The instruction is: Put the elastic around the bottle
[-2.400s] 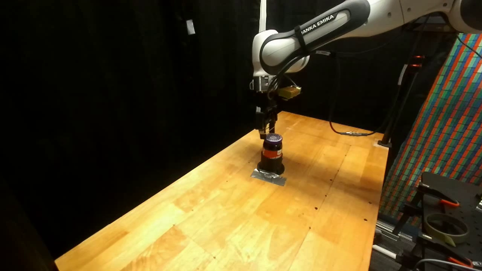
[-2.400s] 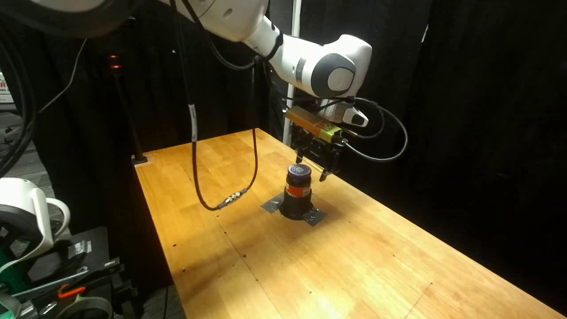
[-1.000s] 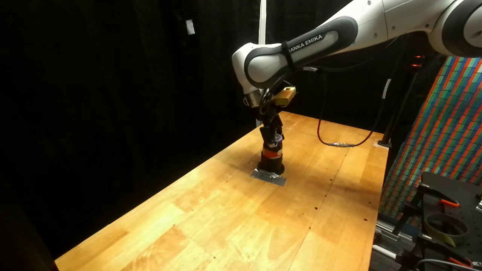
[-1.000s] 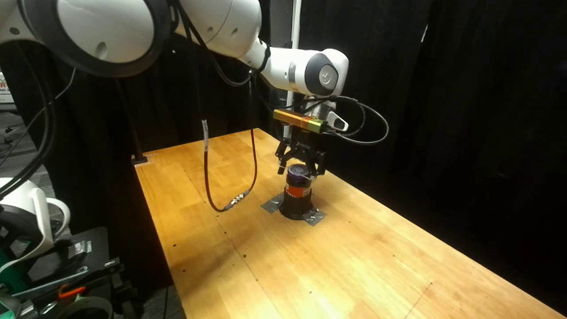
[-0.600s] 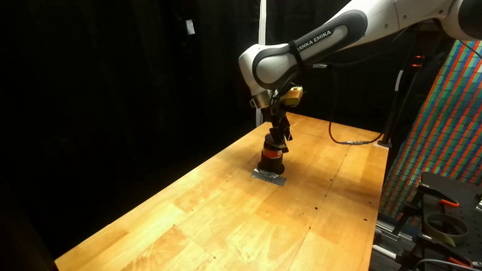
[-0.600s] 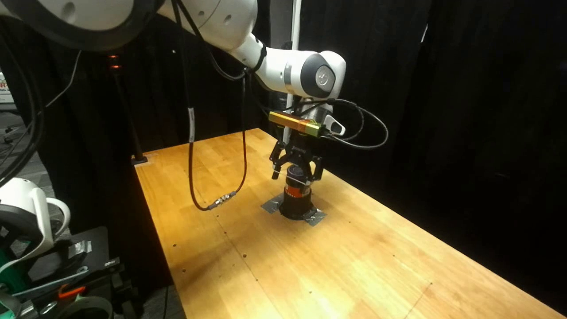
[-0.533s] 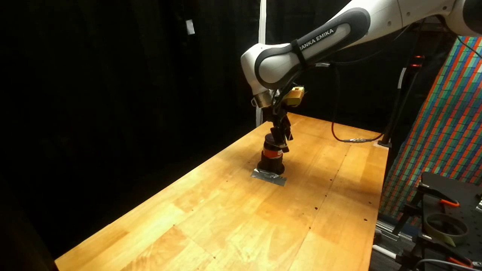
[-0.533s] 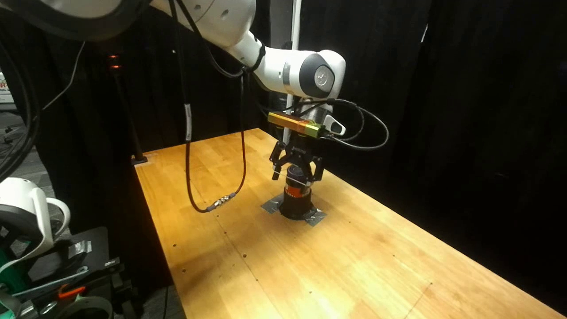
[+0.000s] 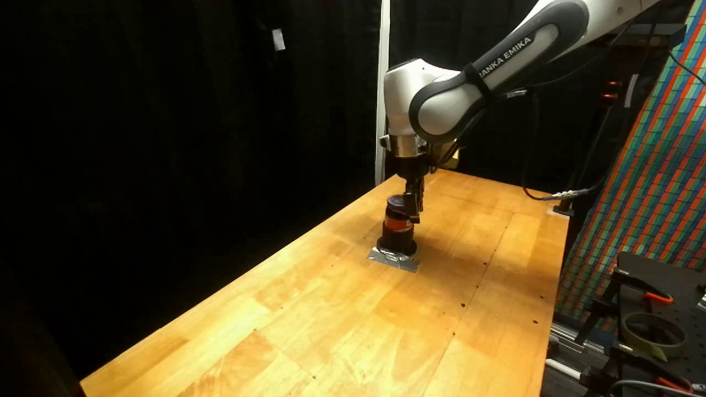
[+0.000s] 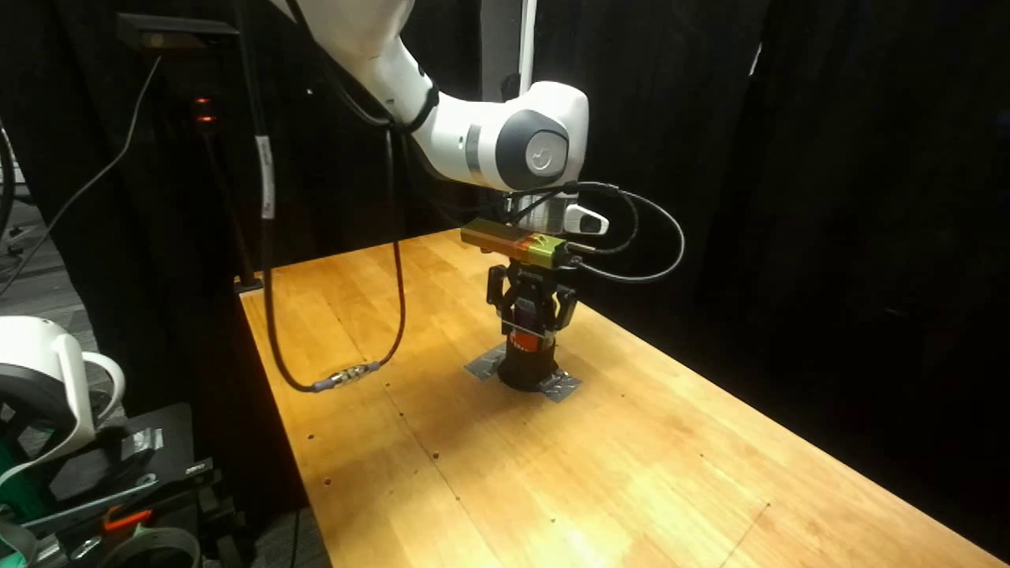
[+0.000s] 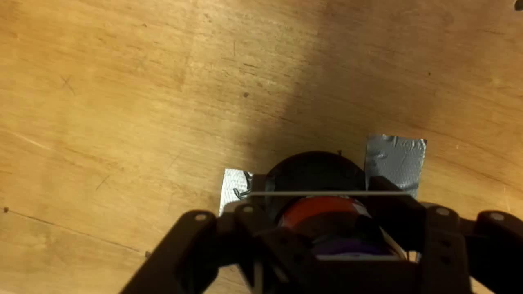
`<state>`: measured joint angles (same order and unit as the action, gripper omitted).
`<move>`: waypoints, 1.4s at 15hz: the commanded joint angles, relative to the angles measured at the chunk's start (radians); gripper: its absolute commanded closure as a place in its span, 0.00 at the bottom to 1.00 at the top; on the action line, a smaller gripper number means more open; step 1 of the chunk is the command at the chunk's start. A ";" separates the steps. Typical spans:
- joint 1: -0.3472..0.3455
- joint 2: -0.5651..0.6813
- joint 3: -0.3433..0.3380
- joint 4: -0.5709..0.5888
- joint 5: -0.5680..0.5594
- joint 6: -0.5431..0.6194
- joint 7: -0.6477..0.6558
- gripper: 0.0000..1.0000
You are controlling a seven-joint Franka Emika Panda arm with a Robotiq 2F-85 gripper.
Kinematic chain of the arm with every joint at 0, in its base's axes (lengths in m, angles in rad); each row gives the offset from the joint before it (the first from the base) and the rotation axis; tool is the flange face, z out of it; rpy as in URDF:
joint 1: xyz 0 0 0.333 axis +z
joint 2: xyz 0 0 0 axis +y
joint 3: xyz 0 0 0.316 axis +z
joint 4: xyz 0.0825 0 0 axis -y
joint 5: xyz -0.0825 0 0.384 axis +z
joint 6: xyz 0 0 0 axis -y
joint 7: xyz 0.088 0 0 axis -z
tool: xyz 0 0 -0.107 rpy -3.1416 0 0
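Observation:
The small dark bottle [image 9: 396,223] with the orange-red band and dark purple top stands upright in a black holder [image 10: 527,369] on the table. It also shows partly in the wrist view [image 11: 318,209]. My gripper [image 10: 533,325] is upright, level with the bottle's upper part, its fingers apart on either side of it. In the wrist view the gripper [image 11: 321,185] hides much of the bottle. The thin pale elastic [image 11: 327,193] is stretched between the fingertips, across the near side of the bottle. It also shows in an exterior view [image 10: 524,328]. Whether it passes behind the bottle is hidden.
Grey tape strips [image 9: 394,259] hold the holder to the wooden table [image 9: 353,320]. A cable with a connector [image 10: 347,375] hangs from the arm over the table. A dark cart with a tape roll [image 9: 654,335] stands beside the table.
The hand has tilted back to upright and come slightly lower at the bottle. The fingers are somewhat closer together. Earlier the gripper was above and beside the bottle's top; the bottle has not moved.

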<state>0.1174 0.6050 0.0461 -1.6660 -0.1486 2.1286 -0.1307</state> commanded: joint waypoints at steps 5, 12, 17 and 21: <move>0.007 -0.260 -0.035 -0.482 -0.066 0.553 0.113 0.86; 0.211 -0.380 -0.381 -0.827 -0.467 1.120 0.418 0.84; 0.499 -0.286 -0.750 -0.881 -0.384 1.455 0.322 0.85; 0.589 -0.179 -0.779 -0.979 -0.235 1.741 0.252 0.85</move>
<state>0.6564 0.3584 -0.7135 -2.5753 -0.4664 3.6972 0.1695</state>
